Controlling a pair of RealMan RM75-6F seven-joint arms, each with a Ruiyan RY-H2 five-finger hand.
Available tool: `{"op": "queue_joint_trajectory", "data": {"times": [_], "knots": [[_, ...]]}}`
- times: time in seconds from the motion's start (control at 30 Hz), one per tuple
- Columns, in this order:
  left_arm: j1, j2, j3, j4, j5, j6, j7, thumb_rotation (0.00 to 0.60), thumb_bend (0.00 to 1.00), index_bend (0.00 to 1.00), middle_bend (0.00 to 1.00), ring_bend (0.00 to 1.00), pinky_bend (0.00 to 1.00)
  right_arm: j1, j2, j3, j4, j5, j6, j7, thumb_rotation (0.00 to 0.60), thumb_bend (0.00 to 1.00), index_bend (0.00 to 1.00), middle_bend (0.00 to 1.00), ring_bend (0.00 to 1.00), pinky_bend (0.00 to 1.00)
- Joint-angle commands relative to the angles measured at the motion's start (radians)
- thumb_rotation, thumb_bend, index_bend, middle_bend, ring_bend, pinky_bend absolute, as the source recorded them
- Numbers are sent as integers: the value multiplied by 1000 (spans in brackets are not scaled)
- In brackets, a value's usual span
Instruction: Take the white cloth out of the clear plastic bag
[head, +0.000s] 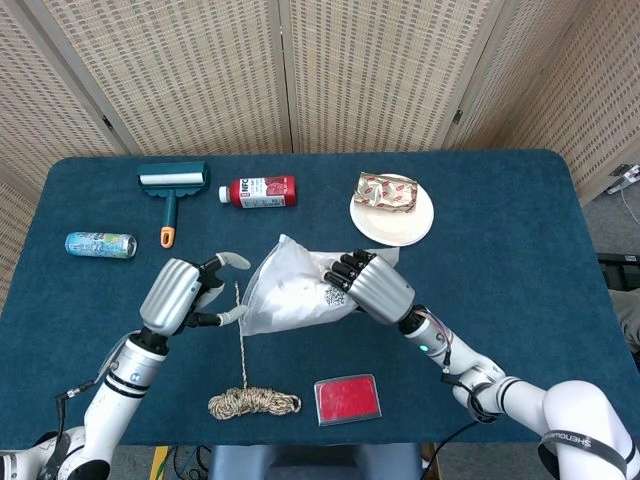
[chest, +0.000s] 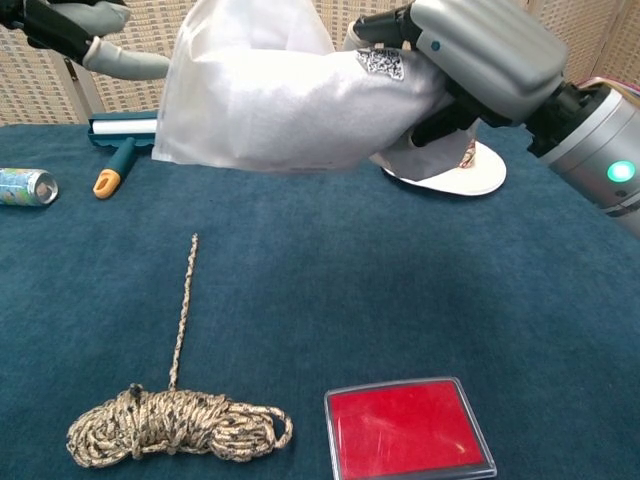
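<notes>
Clear plastic bag (head: 290, 290) with white cloth (chest: 300, 110) gripped aloft by right robot hand (head: 375, 285); left robot hand (head: 185, 295), fingers spread, empty, at its 9 o'clock. Next: probably pinch bag's edge.

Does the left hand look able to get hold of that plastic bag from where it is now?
Probably yes. The left hand is open right beside the bag, which the right hand holds above the table, with nothing between them.

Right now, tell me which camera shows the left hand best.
Head view: the whole left hand shows, fingers spread, just beside the clear plastic bag held up by the right hand. Chest view catches only its fingers at the top-left corner.
</notes>
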Motion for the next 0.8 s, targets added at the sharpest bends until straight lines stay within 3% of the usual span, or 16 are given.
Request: {"op": "queue_joint_trajectory", "data": {"times": [0.03, 0.43, 0.8], "knots": [[-12, 2, 7, -7, -5, -14, 1, 600, 0, 324, 1000, 856, 922, 3, -3, 2, 2, 3, 4, 2, 600, 640, 510, 619, 578, 737], [-54, 4, 17, -36, -43, -64, 4, 600, 0, 274, 1000, 859, 922, 12, -3, 7, 2, 19, 9, 6, 600, 640, 510, 619, 578, 737], [-95, -34, 15, -26, -70, -78, 25, 600, 0, 359, 1000, 861, 922, 22, -4, 4, -12, 17, 20, 7, 600, 640, 510, 619, 578, 737]]}}
